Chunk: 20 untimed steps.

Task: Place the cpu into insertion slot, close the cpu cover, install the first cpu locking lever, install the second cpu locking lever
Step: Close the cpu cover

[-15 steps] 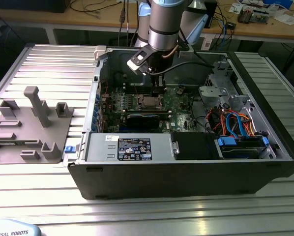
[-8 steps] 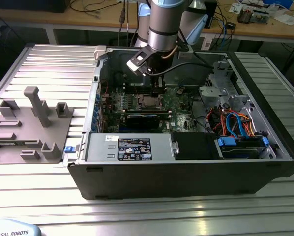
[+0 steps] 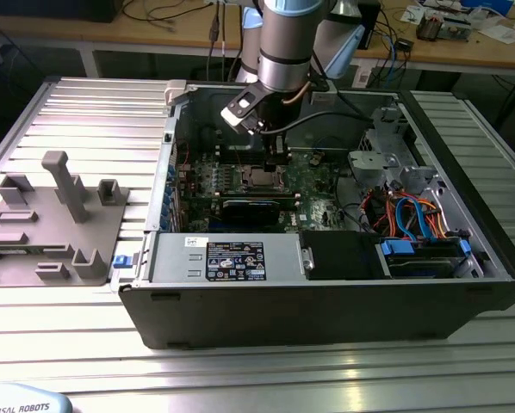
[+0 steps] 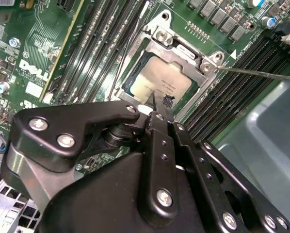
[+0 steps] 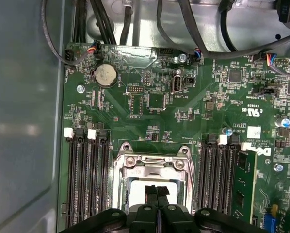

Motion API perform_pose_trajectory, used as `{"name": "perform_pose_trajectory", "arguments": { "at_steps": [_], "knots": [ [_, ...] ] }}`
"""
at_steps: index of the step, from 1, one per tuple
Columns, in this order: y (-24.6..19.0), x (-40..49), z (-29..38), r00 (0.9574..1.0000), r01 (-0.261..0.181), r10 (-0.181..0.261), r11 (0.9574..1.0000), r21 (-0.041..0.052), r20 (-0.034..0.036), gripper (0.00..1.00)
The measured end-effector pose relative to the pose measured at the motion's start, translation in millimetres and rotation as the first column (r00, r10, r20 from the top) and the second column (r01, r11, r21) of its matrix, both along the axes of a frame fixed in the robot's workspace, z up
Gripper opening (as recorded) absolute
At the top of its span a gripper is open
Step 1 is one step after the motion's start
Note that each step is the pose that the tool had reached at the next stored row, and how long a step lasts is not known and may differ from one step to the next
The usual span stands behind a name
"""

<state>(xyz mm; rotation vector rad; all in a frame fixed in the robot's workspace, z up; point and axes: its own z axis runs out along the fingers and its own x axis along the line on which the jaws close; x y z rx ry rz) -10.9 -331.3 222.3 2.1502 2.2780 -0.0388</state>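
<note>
One arm point(image 3: 285, 39), one gripper point(image 5: 157, 195). One open computer case point(image 3: 326, 301) — holding one green motherboard point(image 5: 193, 128) with one cpu point(image 4: 159, 82), one cpu cover point(image 5: 152, 162), one coin cell point(image 5: 105, 75) and two banks of memory slots point(image 5: 89, 179). One grey fixture plate point(image 3: 59, 219) on the counter point(image 3: 240, 374).

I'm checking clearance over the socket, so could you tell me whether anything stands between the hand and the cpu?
Nothing visible does. In the second wrist view the hand, fingers shut, hangs over the cpu, which shows bare through the window of the cpu cover; the frame lies around its edges only.
</note>
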Motion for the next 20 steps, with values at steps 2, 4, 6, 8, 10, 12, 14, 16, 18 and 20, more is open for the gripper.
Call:
{"name": "perform_pose_trajectory", "arguments": {
  "at_steps": [2, 4, 6, 8, 10, 12, 14, 16, 18, 20],
  "knots": [
    [-0.1, -4.0, -1.2, 1.0, 0.0, 0.0, 1.0, -0.0003, -0.0002, 0.11],
    [0.0, -9.4, -2.3, 1.0, 0.0, 0.0, 1.0, 0.0001, 0.0, 0.11],
    [0.0, -14.2, -5.4, 1.0, 0.0, 0.0, 1.0, 0.0001, 0.0, 0.11],
    [0.0, -18.3, -8.4, 1.0, 0.0, 0.0, 1.0, 0.0, -0.0001, 0.11],
    [0.0, -21.4, -11.4, 1.0, 0.0, 0.0, 1.0, 0.0, 0.0, 0.11],
    [0.0, -24.5, -13.8, 1.0, 0.0, 0.0, 1.0, 0.0, 0.0, 0.11],
    [-0.1, -27.3, -15.5, 1.0, 0.0, 0.0, 1.0, -0.0001, -0.0001, 0.11],
    [0.0, -27.8, -16.0, 1.0, 0.0, 0.0, 1.0, -0.0001, -0.0001, 0.11],
    [0.0, -27.9, -16.4, 1.0, 0.0, 0.0, 1.0, 0.0, 0.0, 0.11],
    [0.0, -27.2, -16.5, 1.0, 0.0, 0.0, 1.0, -0.0004, -0.0002, 0.11]
  ]
}}
